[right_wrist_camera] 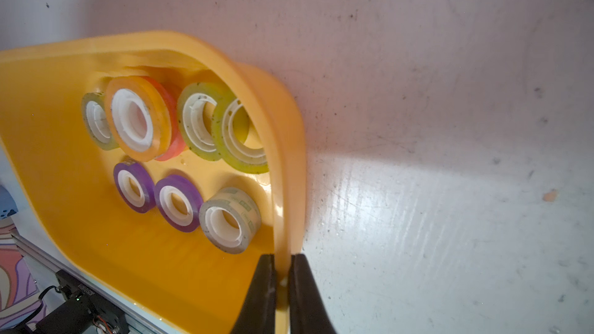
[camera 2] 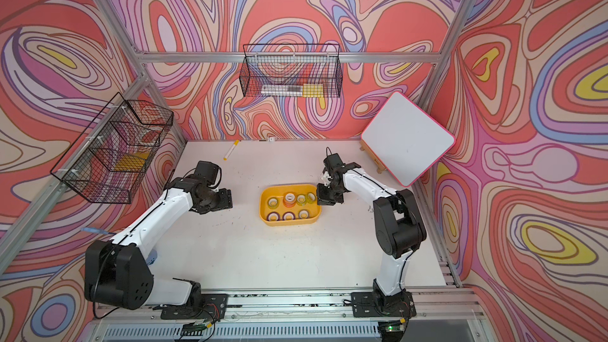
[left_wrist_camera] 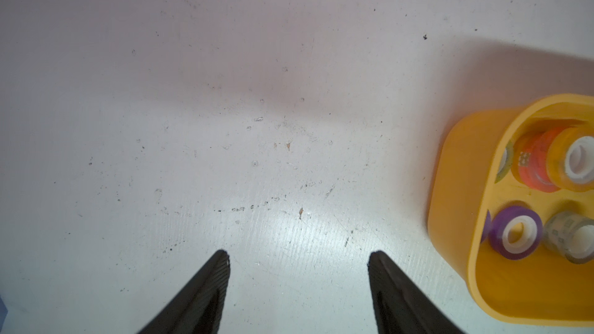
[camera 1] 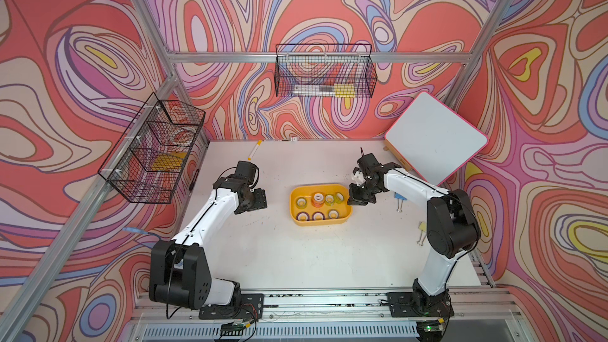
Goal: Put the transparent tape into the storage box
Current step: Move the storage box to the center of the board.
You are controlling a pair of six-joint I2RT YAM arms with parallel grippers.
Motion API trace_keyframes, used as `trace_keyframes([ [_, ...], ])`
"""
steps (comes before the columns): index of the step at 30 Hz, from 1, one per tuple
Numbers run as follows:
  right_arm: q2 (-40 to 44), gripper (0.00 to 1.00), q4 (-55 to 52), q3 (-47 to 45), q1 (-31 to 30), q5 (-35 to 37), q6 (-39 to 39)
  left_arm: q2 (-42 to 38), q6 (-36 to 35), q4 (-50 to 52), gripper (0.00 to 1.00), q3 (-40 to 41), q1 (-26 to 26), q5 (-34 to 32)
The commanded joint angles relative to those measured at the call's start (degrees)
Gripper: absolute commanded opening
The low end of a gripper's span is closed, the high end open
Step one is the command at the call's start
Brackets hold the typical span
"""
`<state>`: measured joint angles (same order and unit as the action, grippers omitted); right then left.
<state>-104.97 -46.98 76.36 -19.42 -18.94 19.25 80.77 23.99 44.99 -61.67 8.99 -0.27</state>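
Yellow plastic storage box (camera 1: 320, 222), frame centre; tape rolls (right_wrist_camera: 248, 208) inside, clear ones included; none visible on table (camera 1: 296, 258); right gripper (right_wrist_camera: 283, 258) pinches the rim; left gripper (left_wrist_camera: 299, 254) spread, empty; task seemingly complete.

I note the storage box (camera 2: 289, 223) near the middle of the table (camera 2: 263, 264), holding several tape rolls (camera 2: 289, 216). Right gripper (camera 2: 324, 196) at its rim; left gripper (camera 2: 224, 200) well apart.

Robot lab test cell, aluminium frame (camera 1: 230, 57), swirl-printed backdrop walls (camera 1: 329, 4), bench-mounted robot arms (camera 1: 204, 215)
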Motion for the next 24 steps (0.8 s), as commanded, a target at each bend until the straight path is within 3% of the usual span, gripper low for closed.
trace_keyframes([
  [1,2.62,0.26,-0.35,-0.11,0.35,-0.64,-1.23,-0.35,-0.17,0.36,0.73,0.32,-0.4,-1.29],
  [6,6.37,0.54,-1.36,1.1,0.43,1.13,-1.13,-1.42,-0.62,0.18,0.89,-0.33,-0.42,-2.11],
  [9,9.78,0.62,-0.84,1.43,0.61,2.29,-2.27,-2.32,-1.02,-0.12,0.99,-0.81,-0.38,-3.23],
  [13,14.83,0.79,5.13,-1.08,1.22,5.36,-5.01,-3.62,-1.89,-2.8,0.99,-0.46,-0.38,-5.41],
  [18,20.34,0.88,19.43,-9.89,6.81,5.93,-5.91,-6.1,-2.74,-9.75,0.99,3.16,-0.38,-9.35],
  [22,23.98,0.98,29.55,-16.92,12.27,7.67,-7.94,-11.15,-6.3,-20.48,0.99,11.13,-0.29,-12.57],
  [24,26.52,0.98,32.03,-22.35,15.08,8.73,-8.64,-14.7,-8.93,-27.96,0.99,16.62,-0.35,-13.73],
])
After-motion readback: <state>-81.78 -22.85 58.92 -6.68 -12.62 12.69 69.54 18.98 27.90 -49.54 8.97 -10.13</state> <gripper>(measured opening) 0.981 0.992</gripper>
